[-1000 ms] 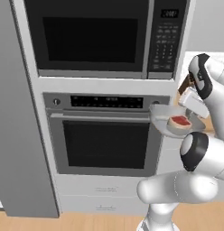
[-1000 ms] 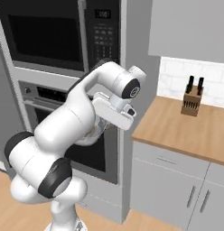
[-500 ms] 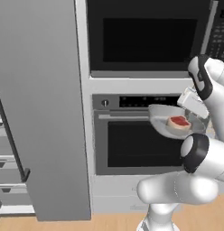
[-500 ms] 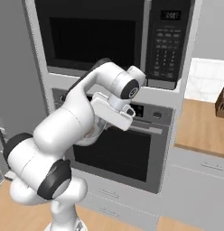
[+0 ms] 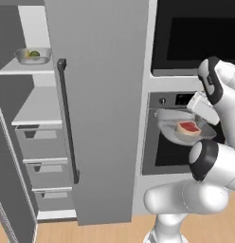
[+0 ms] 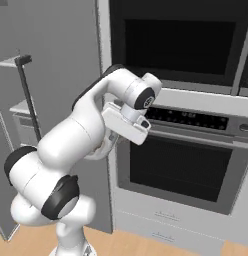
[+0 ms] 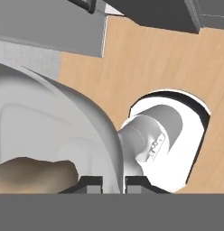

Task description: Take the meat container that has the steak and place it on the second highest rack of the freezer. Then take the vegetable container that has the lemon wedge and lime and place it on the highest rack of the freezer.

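Observation:
My gripper (image 5: 203,122) is shut on the rim of the meat container (image 5: 182,129), a shallow clear bowl held level in front of the oven. The steak (image 5: 188,127) lies inside it, red on top with a tan edge. In the hand view the fingertips (image 7: 92,182) pinch the bowl's rim (image 7: 113,149), and the steak's tan side (image 7: 32,175) shows at lower left. The freezer (image 5: 105,95) stands open at left. On its highest rack (image 5: 24,69) rests the vegetable container (image 5: 33,56) with the yellow lemon wedge (image 5: 27,53) and the green lime (image 5: 36,53). The second highest rack (image 5: 36,108) is bare.
A closed door with its dark bar handle (image 5: 67,118) stands between the shelves and the oven (image 5: 162,156). Grey drawers (image 5: 46,142) sit under the racks. A black-windowed upper oven (image 5: 200,33) is above. The wood floor (image 5: 114,232) runs below.
The whole picture has shifted: the base has moved left, bringing the open freezer and its shelves into view. The arm keeps the same pose, with the container still in its grip.

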